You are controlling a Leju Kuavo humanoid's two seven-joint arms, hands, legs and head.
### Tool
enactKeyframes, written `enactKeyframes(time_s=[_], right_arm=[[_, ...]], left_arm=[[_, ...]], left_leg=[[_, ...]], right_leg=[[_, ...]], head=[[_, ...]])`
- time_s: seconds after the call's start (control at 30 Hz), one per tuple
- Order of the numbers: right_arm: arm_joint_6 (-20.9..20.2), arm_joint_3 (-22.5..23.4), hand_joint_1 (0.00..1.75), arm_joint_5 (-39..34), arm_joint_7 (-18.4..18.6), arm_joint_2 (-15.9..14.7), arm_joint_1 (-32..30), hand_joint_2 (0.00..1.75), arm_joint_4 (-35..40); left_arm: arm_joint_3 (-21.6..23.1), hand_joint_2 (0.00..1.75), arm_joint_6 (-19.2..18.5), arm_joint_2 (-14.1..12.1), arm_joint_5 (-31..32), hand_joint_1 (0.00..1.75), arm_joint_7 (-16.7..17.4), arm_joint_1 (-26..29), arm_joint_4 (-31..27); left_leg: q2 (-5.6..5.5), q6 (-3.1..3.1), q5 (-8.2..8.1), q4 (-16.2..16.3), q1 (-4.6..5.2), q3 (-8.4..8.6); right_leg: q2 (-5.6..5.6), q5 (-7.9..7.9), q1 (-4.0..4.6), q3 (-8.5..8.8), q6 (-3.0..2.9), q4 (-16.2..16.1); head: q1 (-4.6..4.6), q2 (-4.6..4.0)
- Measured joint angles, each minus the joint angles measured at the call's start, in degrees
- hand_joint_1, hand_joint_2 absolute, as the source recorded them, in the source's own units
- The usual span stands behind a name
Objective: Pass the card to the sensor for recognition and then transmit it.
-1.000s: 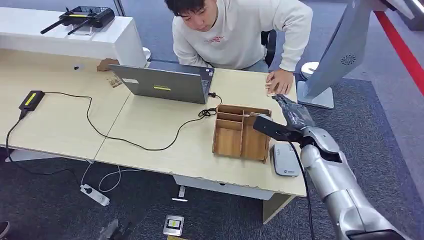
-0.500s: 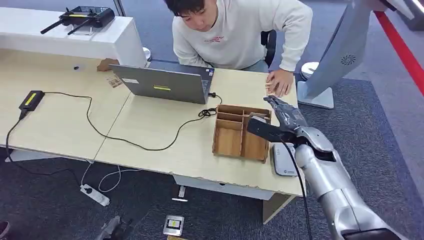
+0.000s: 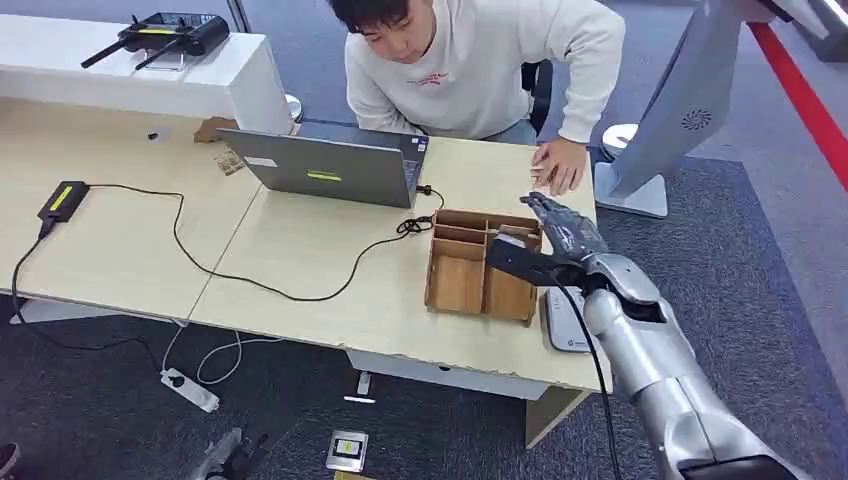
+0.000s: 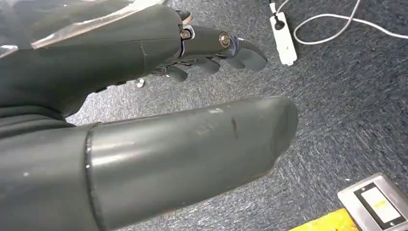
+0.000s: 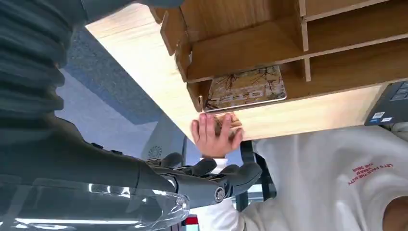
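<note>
Nearest, down by the floor, the left hand [image 4: 159, 110] hangs with its fingers apart and holds nothing. On the carpet near it lie a white power strip [image 4: 283, 33] and a small grey box [image 4: 377, 202].

On the bench [image 3: 300, 270], at the near right corner, sits the flat grey sensor [image 3: 566, 322]. Just left of it stands the wooden box [image 3: 478, 265] with its little rooms. The right hand [image 3: 562, 232] hovers over the far right part of the box. Its fingers are spread and it holds nothing.

The card [image 5: 245, 88] with a brown pattern lies flat in the box's far right room, just under the hand. So I think the card has just been let go into the box. Next the hand should stay empty and leave the card in the box without bumping the thin walls.

Farther off are a laptop [image 3: 325, 168] and a person's hand [image 3: 560, 165] resting on the bench edge.
</note>
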State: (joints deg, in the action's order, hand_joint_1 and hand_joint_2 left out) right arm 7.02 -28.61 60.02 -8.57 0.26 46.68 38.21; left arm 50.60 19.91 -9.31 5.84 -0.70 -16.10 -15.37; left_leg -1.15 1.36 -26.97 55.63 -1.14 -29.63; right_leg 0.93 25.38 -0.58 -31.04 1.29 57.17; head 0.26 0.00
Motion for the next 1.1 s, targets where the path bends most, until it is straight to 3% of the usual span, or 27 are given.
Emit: enactKeyframes(time_s=[1.1], right_arm=[[0.9, -0.3, 0.0, 1.6, -1.5, -0.2, 1.3, 1.75, -2.3]], left_arm=[[0.0, 0.0, 0.0, 0.0, 2.0, 0.0, 0.6, 0.0, 0.0]], left_leg=[[0.01, 0.0, 0.0, 0.0, 0.0, 0.0]], right_leg=[[0.0, 0.0, 0.0, -0.02, 0.0, 0.0]], head=[[0.0, 0.0]])
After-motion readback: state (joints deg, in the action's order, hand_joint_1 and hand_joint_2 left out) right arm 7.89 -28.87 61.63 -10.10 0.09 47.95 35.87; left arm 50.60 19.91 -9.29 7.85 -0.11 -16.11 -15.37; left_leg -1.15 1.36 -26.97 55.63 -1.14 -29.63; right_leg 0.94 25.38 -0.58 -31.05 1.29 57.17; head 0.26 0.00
